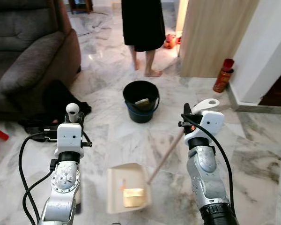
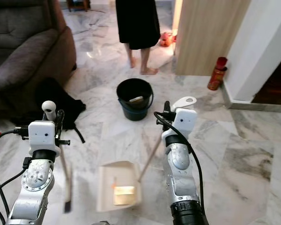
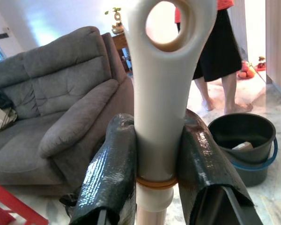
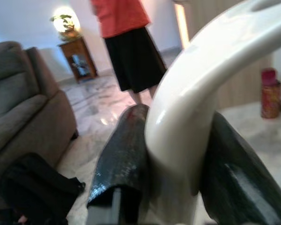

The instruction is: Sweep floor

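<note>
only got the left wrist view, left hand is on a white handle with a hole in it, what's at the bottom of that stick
observer: a dark brush head, blurred, low near the marble floor on the robot's left. The left hand is shut on the white broom handle.
operator: ok and where's the dustpan
observer: the cream plastic dustpan lies on the floor between the two arms, with a yellowish scrap in it.
operator: anything holding it
observer: yes, the right hand is shut on the white looped handle at the top of the dustpan's long wooden stick.
</note>
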Robot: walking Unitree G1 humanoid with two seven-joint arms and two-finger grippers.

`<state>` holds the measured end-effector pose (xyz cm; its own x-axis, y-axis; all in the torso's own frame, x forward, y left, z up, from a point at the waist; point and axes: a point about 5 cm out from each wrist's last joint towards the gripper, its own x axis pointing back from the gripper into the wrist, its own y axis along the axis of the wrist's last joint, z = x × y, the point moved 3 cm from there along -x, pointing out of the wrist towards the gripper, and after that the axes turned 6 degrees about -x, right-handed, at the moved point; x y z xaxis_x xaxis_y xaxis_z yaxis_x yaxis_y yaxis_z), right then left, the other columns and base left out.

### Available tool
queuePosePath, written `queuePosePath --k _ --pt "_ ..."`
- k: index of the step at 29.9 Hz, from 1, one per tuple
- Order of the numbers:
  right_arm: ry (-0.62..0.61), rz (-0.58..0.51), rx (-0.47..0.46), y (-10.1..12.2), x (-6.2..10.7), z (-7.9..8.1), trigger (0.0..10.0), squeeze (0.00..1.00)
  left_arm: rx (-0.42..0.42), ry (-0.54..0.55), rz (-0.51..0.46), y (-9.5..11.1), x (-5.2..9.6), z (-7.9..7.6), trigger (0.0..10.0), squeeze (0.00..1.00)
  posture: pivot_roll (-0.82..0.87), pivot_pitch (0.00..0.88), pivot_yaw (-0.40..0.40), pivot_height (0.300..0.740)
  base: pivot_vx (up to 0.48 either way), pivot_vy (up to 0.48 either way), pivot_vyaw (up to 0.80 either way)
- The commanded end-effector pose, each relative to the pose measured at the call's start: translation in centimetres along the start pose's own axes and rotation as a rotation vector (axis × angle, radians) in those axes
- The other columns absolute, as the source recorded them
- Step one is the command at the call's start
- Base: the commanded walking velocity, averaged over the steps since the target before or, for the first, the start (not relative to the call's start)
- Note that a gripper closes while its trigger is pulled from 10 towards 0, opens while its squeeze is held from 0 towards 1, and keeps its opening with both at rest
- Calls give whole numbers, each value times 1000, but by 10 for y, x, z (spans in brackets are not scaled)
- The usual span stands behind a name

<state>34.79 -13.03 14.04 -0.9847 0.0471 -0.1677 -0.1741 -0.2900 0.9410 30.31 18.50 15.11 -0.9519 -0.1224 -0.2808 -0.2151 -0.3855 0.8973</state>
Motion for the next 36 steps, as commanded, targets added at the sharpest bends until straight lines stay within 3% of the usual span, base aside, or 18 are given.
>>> queuePosePath --k 1,18,36 --pt "-4 -49 9 13 -3 -2 10000 0 8 -7 -63 14 -3 -2 10000 0 99 118 48 740 0 0 0" --pt "13 -86 -8 21 -5 4 10000 0 28 -22 -57 14 -3 -4 10000 0 104 105 46 740 0 0 0" --pt "23 -92 10 23 -5 5 10000 0 20 -11 -43 12 -4 -2 10000 0 101 120 45 740 310 0 0"
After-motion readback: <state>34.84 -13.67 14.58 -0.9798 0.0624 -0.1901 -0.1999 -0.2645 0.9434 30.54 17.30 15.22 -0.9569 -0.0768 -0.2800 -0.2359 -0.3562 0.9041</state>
